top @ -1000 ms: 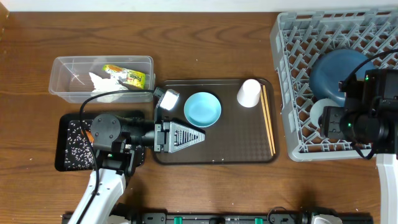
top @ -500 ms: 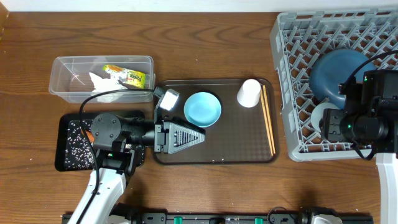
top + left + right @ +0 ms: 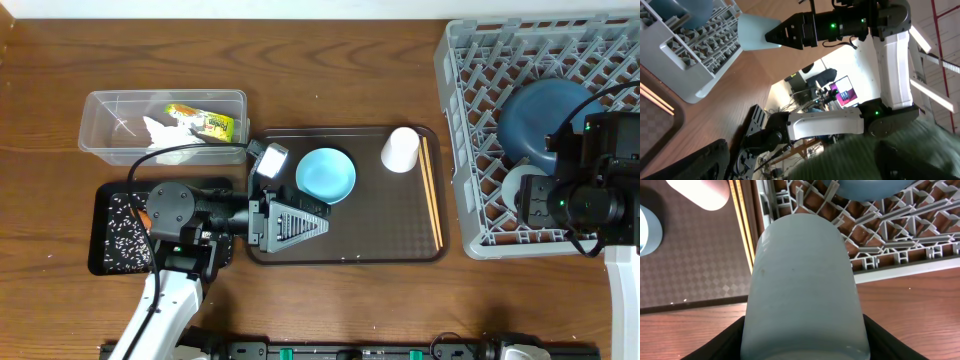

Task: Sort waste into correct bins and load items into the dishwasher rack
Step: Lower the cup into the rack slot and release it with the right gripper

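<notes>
1. Starting with the surface: a dark brown wooden table [image 3: 330,80] with clear grain is seen from overhead, and pretty much everything is laid out on it.
2. A clear tub [image 3: 100,140] is parked at the back left, with a crumpled tissue [image 3: 160,130] and a green-yellow wrapper [image 3: 207,123] inside.
3. A black tray [image 3: 105,255] is set just in front of the tub and is sprinkled with rice [image 3: 125,240]. Its right part is hidden by the left arm.
4. A brown tray [image 3: 350,240] is laid in the middle. A light-blue bowl [image 3: 326,175], a white cup [image 3: 400,149] and chopsticks [image 3: 432,195] are carried on it, the chopsticks along its right side.
5. The grey rack [image 3: 470,60] is placed at the right edge, with a dark-blue bowl [image 3: 540,115] resting in it.
6. The left gripper [image 3: 310,222] is held over the near left part of the brown tray. Its jaws are spread wide and nothing is caught between them.
7. The right gripper [image 3: 802,335] is clamped on the pale-blue cup [image 3: 802,270], which is held upside down over the rack's near left corner.
8. Room-wise, stuff beyond the rack is picked up by the left wrist view: a glowing screen [image 3: 846,94], cluttered desks and ceiling beams can be made out, all a bit blurry.
</notes>
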Motion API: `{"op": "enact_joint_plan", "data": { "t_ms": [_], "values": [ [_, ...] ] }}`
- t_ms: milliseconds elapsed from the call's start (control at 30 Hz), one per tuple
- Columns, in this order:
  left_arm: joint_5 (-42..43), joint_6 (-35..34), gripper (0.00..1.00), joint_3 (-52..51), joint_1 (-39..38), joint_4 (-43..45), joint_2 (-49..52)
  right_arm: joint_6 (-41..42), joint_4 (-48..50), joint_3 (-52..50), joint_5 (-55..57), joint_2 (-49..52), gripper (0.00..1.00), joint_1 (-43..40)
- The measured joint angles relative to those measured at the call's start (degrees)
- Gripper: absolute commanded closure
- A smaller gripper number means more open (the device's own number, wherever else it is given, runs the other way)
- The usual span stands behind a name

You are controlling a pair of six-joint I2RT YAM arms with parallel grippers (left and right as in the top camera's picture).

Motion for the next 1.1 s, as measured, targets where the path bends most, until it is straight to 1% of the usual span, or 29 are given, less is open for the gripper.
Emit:
{"op": "enact_joint_plan", "data": {
  "t_ms": [233, 533, 800, 1100],
  "values": [
    [0.0, 0.0, 0.0, 0.0, 0.0, 0.0, 0.0, 0.0, 0.0, 0.0, 0.4, 0.9, 0.65, 0.0],
    [0.0, 0.0, 0.0, 0.0, 0.0, 0.0, 0.0, 0.0, 0.1, 0.0, 0.4, 5.3, 0.65, -0.3],
    [0.0, 0.0, 0.0, 0.0, 0.0, 0.0, 0.0, 0.0, 0.2, 0.0, 0.5, 9.4, 0.67, -5.1],
    [0.0, 0.0, 0.0, 0.0, 0.0, 0.0, 0.0, 0.0, 0.9, 0.0, 0.5, 11.1, 0.69, -7.2]
  ]
}}
